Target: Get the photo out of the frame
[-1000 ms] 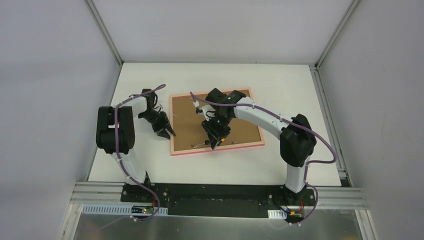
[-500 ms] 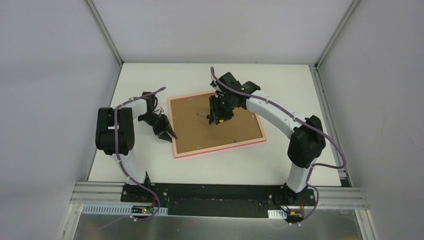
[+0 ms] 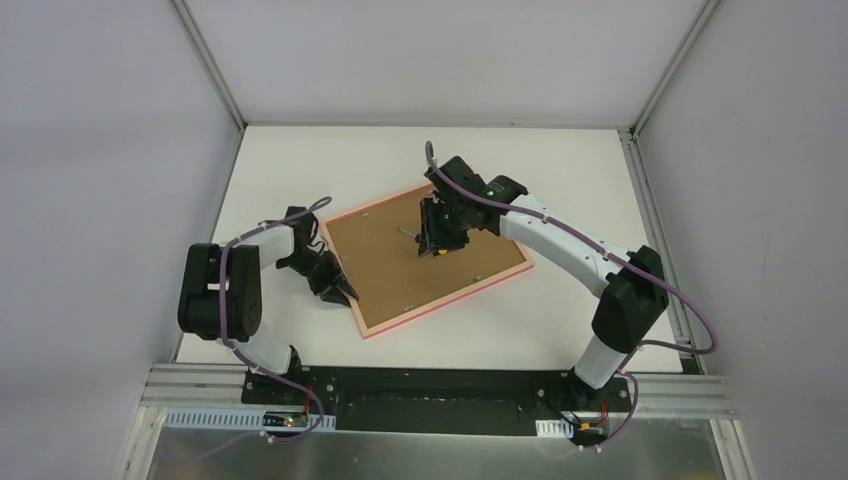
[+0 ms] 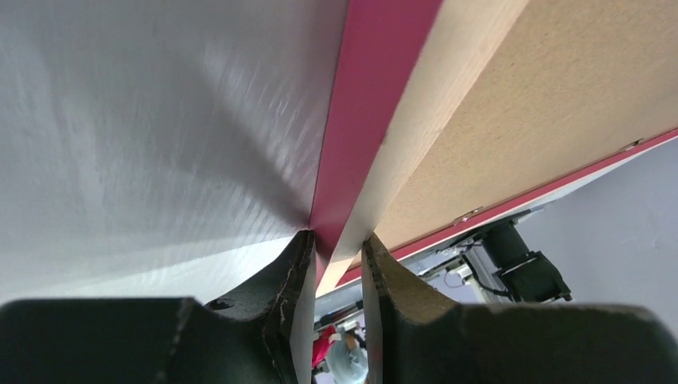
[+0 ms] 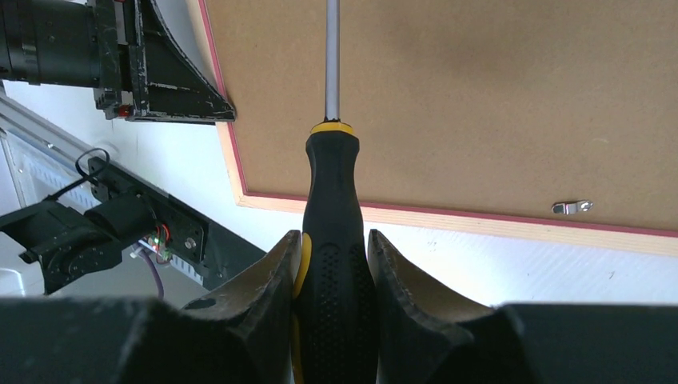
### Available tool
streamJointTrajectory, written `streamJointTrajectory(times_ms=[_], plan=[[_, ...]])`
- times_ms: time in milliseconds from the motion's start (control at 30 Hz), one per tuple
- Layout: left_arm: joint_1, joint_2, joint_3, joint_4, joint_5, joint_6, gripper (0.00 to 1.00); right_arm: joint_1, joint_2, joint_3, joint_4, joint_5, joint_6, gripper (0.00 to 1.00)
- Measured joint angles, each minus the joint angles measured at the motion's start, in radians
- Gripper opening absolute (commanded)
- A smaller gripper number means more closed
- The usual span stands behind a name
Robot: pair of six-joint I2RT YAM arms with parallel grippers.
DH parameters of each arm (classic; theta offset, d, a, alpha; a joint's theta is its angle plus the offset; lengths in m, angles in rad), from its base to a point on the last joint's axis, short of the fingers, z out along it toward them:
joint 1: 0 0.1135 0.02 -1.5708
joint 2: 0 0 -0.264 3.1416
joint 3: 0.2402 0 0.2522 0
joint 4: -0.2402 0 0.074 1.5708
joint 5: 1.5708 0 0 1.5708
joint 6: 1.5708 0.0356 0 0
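A: Item one, the frame (image 3: 450, 298). Where is it lying?

B: Bright-pink picture frame, lying face down and askew on the white table (image 3: 560, 170). The brown backing board (image 3: 400, 275) is facing up and filling the border. A small metal turn clip (image 5: 572, 207) is sitting on the board near one pink edge.

A: Item two, the photo?

B: It is not showing in any view. Only the backing board is showing inside the frame.

A: Item three, the left gripper (image 3: 340, 292)?

B: It is sitting at the frame's left edge, near the corner closest to the arm bases. In the wrist view its jaws are standing narrow, with the pink side and pale wooden rim of the frame passing between the fingertips (image 4: 297, 256). It is pinching that edge.

A: Item four, the right gripper (image 3: 437, 240)?

B: It is hovering over the middle of the board, clamping a screwdriver (image 5: 333, 208) by its black-and-yellow handle. The steel shaft (image 5: 331, 56) is pointing out across the board. The tip is running out of the wrist view, so I cannot tell whether it is touching.
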Motion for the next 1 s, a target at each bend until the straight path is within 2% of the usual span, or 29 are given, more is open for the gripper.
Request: streamJointTrajectory(times_ms=[133,233,433,500,633,733,833,1000], plan=[[-0.042,-0.093,-0.080,0.036,-0.022,-0.076,0.08,0.025,-0.042,-0.043,-0.001,0.010,0.006,0.00],[-0.117,-0.193,-0.162,0.066,-0.044,-0.172,0.10,0.045,-0.091,-0.091,-0.017,0.019,0.022,0.00],[-0.282,-0.356,-0.272,0.097,-0.081,-0.359,0.21,0.097,-0.322,-0.331,0.027,0.044,0.075,0.00],[-0.317,-0.414,-0.301,0.101,-0.103,-0.406,0.32,0.108,-0.391,-0.401,0.056,0.050,0.090,0.00],[-0.339,-0.551,-0.320,0.089,-0.101,-0.460,0.63,0.129,-0.440,-0.460,0.079,0.064,0.116,0.00],[-0.338,-0.670,-0.298,0.053,-0.117,-0.473,0.77,0.158,-0.435,-0.460,0.097,0.077,0.133,0.00],[-0.337,-0.694,-0.210,-0.009,-0.161,-0.447,0.78,0.215,-0.435,-0.472,0.144,0.090,0.151,0.00],[-0.256,-0.549,-0.057,-0.082,-0.201,-0.354,0.75,0.298,-0.375,-0.473,0.198,0.123,0.189,0.00]])
